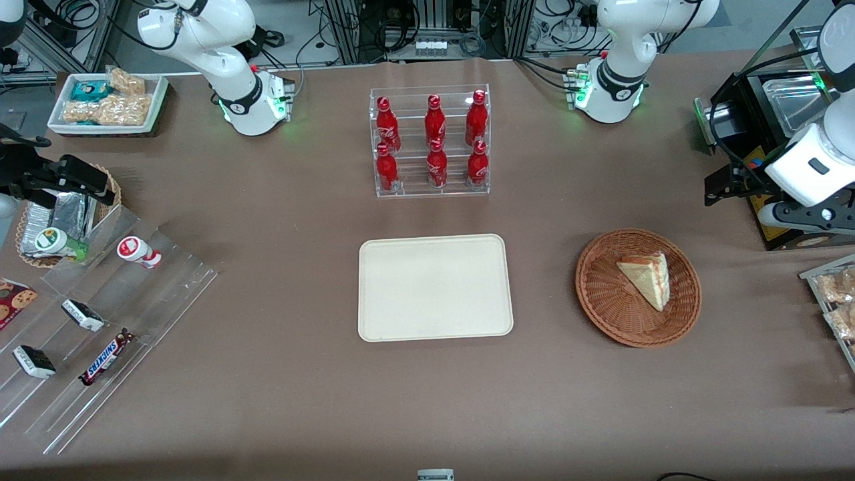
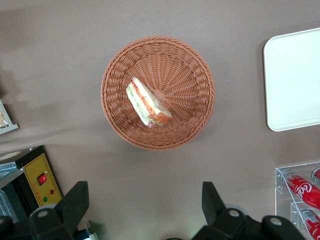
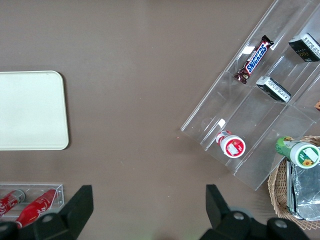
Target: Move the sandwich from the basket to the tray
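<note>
The sandwich (image 1: 646,279) (image 2: 147,103), a pale wedge with red-orange and green filling, lies in the round reddish-brown wicker basket (image 1: 601,307) (image 2: 120,65). The cream tray (image 1: 434,287) (image 2: 295,80) sits bare at the table's middle, beside the basket toward the parked arm's end. My gripper (image 1: 723,187) (image 2: 145,200) hangs high above the table, farther from the front camera than the basket and toward the working arm's end. Its fingers (image 2: 77,200) stand wide open with only tablecloth between them.
A clear rack of red bottles (image 1: 431,143) (image 2: 300,187) stands farther from the front camera than the tray. A black box with a yellow panel (image 1: 775,230) (image 2: 41,181) sits below my gripper. A tray of snack packs (image 1: 835,294) lies at the working arm's table edge.
</note>
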You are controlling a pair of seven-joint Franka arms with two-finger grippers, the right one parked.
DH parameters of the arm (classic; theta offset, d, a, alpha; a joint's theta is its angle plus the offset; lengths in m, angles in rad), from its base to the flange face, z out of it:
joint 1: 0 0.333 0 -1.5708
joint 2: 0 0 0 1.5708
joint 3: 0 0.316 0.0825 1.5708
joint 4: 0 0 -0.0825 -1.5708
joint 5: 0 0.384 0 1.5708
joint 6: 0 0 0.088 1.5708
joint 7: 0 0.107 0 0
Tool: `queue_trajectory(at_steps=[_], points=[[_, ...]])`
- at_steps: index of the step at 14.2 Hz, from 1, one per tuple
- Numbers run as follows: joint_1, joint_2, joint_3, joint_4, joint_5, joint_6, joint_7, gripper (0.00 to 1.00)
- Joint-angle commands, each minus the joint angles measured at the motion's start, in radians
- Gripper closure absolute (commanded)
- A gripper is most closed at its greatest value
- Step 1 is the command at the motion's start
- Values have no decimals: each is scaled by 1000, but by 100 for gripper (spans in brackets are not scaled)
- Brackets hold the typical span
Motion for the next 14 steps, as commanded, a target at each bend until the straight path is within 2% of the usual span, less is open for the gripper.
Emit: queue_trajectory(at_steps=[1, 14], points=[[1, -12, -6, -4, 16, -7, -17, 0], [9, 27, -2, -4, 16, -5, -31, 0]])
